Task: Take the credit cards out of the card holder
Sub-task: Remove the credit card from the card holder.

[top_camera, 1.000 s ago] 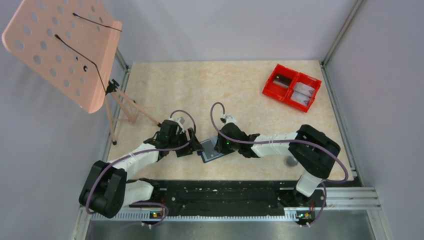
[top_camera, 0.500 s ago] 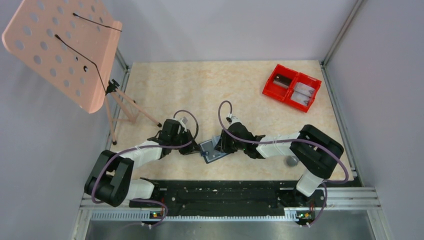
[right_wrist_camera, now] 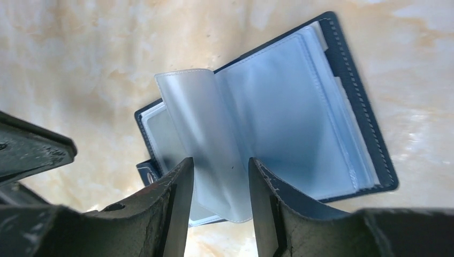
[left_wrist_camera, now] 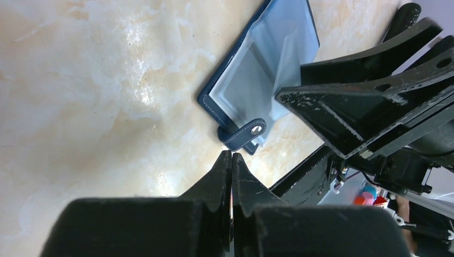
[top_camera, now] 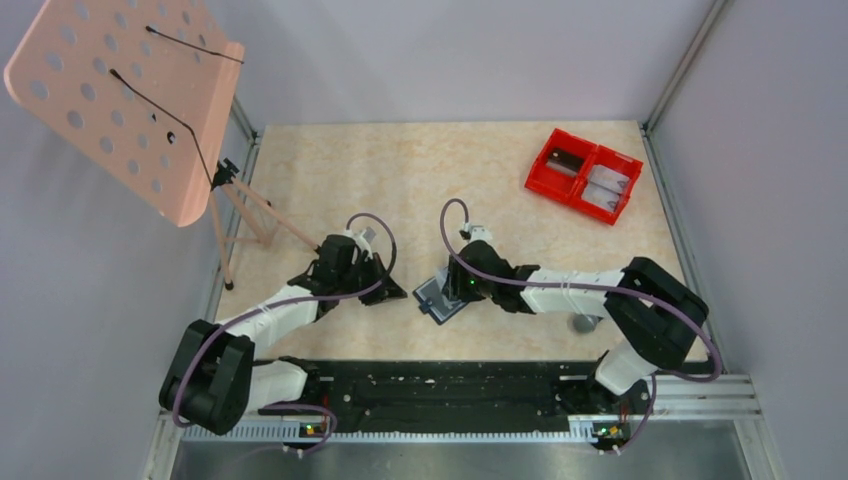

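Note:
The card holder [top_camera: 438,298] lies open on the table between the two arms, navy outside with pale blue clear sleeves [right_wrist_camera: 300,107]. One sleeve leaf [right_wrist_camera: 206,134] stands up from the spine. My right gripper [right_wrist_camera: 218,171] is open just above it, a finger on each side of the leaf without pinching it. My left gripper [left_wrist_camera: 231,156] is shut on nothing, its tips just short of the holder's snap strap [left_wrist_camera: 244,133]. The holder [left_wrist_camera: 259,64] lies beyond them. The credit cards are hidden; no card shows clearly in the sleeves.
A red two-compartment bin [top_camera: 583,175] sits at the far right. A grey ball [top_camera: 581,322] lies by the right arm's elbow. The pink perforated stand [top_camera: 120,100] and its tripod legs [top_camera: 250,215] stand at the left. A black rail [top_camera: 440,385] runs along the near edge.
The left gripper has shut and risen a little, off the holder. The right gripper has opened and now stands over the raised sleeve. The holder has shifted slightly right.

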`<move>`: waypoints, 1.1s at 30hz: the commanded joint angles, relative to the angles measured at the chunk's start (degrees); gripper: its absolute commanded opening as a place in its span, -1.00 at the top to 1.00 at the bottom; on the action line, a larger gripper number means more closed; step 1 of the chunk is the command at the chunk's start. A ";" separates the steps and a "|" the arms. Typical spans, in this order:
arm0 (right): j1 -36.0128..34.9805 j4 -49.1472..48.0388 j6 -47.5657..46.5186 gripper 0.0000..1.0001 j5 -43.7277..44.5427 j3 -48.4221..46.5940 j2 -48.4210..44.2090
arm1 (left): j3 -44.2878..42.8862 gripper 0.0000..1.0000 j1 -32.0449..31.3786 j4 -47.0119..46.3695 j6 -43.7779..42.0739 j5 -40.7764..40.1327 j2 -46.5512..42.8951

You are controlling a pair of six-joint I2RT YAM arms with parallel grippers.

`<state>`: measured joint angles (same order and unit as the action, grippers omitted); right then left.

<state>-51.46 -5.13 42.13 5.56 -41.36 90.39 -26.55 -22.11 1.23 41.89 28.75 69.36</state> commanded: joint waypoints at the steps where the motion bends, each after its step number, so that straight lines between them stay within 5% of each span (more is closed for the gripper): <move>1: 0.73 6.61 -4.95 0.13 6.83 -3.60 -3.51 | -1.18 0.96 0.02 0.62 -0.08 0.01 -1.66; 5: 1.51 6.88 -5.48 0.08 6.44 -3.79 -3.79 | 0.09 0.43 0.03 -0.59 0.93 -0.88 -1.64; 13: 5.83 7.15 -7.22 0.07 5.72 -3.08 -3.47 | 1.57 -0.06 -2.70 -7.15 4.44 -1.06 1.60; 24: 7.12 14.28 -10.61 0.09 7.21 -5.68 -11.02 | -0.27 -0.19 -5.83 -12.85 6.95 -1.45 9.76; 33: 6.36 1.56 -10.26 0.17 -13.62 -3.69 -11.90 | -1.04 -0.19 -7.05 -15.22 8.42 -1.01 13.64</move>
<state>-44.73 4.60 32.12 2.61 -44.40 77.89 -26.24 -28.62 -11.09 49.82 28.10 81.60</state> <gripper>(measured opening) 0.416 0.595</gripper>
